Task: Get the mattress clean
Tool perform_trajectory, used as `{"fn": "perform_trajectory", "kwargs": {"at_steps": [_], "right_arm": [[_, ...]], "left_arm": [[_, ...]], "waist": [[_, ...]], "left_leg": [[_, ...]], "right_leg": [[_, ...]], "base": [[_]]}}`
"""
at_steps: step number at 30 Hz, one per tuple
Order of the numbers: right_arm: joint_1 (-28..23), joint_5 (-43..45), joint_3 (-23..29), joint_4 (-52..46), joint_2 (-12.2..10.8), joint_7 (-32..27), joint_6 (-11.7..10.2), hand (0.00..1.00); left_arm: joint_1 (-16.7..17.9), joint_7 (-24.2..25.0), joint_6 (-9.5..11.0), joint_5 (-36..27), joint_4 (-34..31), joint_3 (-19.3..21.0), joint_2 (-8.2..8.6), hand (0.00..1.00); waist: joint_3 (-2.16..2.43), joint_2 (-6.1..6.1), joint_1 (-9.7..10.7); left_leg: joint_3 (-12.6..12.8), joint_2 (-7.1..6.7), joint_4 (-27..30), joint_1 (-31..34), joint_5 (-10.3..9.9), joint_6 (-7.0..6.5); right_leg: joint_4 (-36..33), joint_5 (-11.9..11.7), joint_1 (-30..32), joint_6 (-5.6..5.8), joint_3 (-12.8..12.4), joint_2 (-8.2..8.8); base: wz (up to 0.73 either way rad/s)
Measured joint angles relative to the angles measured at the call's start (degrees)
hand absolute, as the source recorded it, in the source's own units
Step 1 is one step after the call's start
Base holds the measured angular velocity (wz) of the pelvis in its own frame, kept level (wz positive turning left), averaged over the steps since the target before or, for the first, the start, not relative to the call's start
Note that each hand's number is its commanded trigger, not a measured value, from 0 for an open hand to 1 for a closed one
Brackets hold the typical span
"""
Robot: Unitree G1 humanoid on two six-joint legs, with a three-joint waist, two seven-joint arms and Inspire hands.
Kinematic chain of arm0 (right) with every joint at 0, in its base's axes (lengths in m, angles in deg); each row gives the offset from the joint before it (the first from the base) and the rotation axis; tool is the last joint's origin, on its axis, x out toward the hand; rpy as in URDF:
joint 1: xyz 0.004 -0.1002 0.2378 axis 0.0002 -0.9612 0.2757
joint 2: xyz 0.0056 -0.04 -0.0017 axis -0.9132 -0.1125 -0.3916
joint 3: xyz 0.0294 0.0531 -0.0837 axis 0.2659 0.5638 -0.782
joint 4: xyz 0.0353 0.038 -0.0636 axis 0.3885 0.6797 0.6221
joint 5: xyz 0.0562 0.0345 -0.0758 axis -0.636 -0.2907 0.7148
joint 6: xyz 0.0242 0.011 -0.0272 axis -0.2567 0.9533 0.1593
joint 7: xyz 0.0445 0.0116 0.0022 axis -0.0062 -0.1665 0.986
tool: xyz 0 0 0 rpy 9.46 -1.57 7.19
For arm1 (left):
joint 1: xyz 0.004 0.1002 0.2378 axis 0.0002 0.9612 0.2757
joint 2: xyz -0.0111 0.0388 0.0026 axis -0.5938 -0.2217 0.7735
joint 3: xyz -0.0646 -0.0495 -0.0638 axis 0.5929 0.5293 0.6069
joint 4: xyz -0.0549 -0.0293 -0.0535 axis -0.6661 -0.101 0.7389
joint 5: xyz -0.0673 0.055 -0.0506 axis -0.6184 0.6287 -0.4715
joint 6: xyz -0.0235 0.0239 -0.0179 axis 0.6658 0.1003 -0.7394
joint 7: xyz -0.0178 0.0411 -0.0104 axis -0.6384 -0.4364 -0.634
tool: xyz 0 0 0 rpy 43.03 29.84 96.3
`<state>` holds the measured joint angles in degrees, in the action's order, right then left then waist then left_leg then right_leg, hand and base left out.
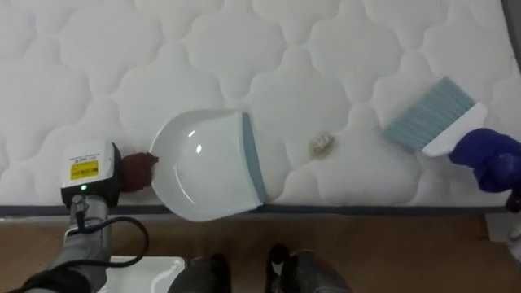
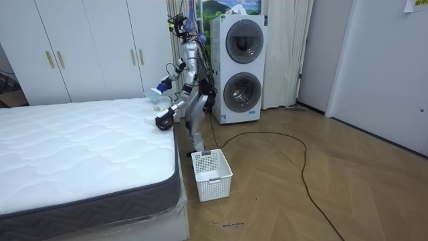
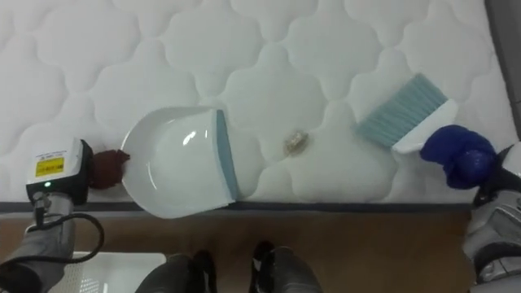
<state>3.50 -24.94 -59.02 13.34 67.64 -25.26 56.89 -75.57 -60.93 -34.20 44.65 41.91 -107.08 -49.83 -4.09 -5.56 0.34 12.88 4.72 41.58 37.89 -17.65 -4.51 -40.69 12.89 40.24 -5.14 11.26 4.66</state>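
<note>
While the mattress (image 1: 244, 49) edge runs close under both hands, open quilting stretches beyond them. The left hand (image 1: 140, 168) grips the white dustpan (image 1: 203, 167), mouth facing right. A small scrap (image 1: 322, 145) lies between its lip and the brush (image 1: 431, 114), which the blue-gloved right hand (image 1: 488, 156) clasps, bristles slanting up-left.

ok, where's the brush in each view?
Left eye view: brush at right side, over the mattress, held by the blue right hand.
Right eye view: right of centre, same hold.
Room view: pale shape under that hand, mattress's far corner.
Shared landmark: the blue hand.
</note>
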Motion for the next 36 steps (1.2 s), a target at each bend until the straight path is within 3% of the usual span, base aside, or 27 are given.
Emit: {"fn": "perform_trajectory", "kwargs": {"at_steps": [6, 11, 16, 23, 28, 36], "right_arm": [[0.0, 4.8, 0.0, -0.1, 1.0, 0.0, 1.2, 1.0], [1.9, 19.3, 0.3, -0.3, 1.2, 0.1, 2.3, 1.0], [3.5, 31.0, -0.4, -1.0, 2.6, 0.7, 3.1, 1.0], [4.9, 46.9, -7.8, -8.3, 3.3, 6.0, 5.9, 1.0], [5.4, 50.5, -11.1, -13.8, 4.4, 9.9, 7.5, 1.0], [4.6, 49.1, -11.6, -20.2, 4.4, 18.1, 8.7, 1.0]], "left_arm": [[-0.5, -0.1, -0.6, 1.5, -0.2, 0.3, -0.45, 1.0], [-2.1, -0.2, -2.3, 6.3, -0.2, 1.6, -0.5, 1.0], [-3.1, 0.2, -2.7, 7.9, -0.4, 1.4, -0.54, 1.0], [-4.1, 3.7, -2.7, 7.9, -0.9, 1.2, -0.46, 1.0], [-5.0, 5.0, -2.7, 7.9, -1.2, 0.5, -0.46, 1.0], [-5.2, 7.7, -2.6, 4.2, -2.4, 0.5, -0.56, 1.0]], "waist": [[0.01, -0.32, 0.6], [-0.12, -1.26, 0.6], [-0.12, -2.17, -0.6], [-0.26, -2.55, -1.5], [-0.33, -2.49, -2.4], [-0.34, -2.48, -2.6]], "left_leg": [[-0.3, -0.26, 0.1, 0.4, 0.0, 0.01], [-0.1, -0.29, 0.1, 0.8, 0.0, 0.01], [-0.1, -0.14, 0.2, 0.8, 0.0, 0.0], [-0.1, -0.08, 0.2, 0.5, 0.0, 0.01], [-0.8, 0.9, 0.1, 0.5, 0.0, 0.21], [-0.9, 1.25, -1.0, 0.3, 0.1, 0.34]], "right_leg": [[-0.1, -0.1, 0.4, 0.11, 0.0, 0.09], [-0.4, 0.0, 0.9, 0.1, -0.1, 0.2], [-0.1, -0.1, 0.8, 0.11, 0.1, 0.14], [0.3, -0.1, 0.4, 0.1, 0.6, 0.24], [2.2, -0.6, -1.1, -0.33, 3.3, 0.12], [4.3, -1.1, -1.9, -0.14, 3.8, -0.44]], "base": [[-0.01], [-0.01], [-0.01], [-0.01], [0.05], [0.02]]}}
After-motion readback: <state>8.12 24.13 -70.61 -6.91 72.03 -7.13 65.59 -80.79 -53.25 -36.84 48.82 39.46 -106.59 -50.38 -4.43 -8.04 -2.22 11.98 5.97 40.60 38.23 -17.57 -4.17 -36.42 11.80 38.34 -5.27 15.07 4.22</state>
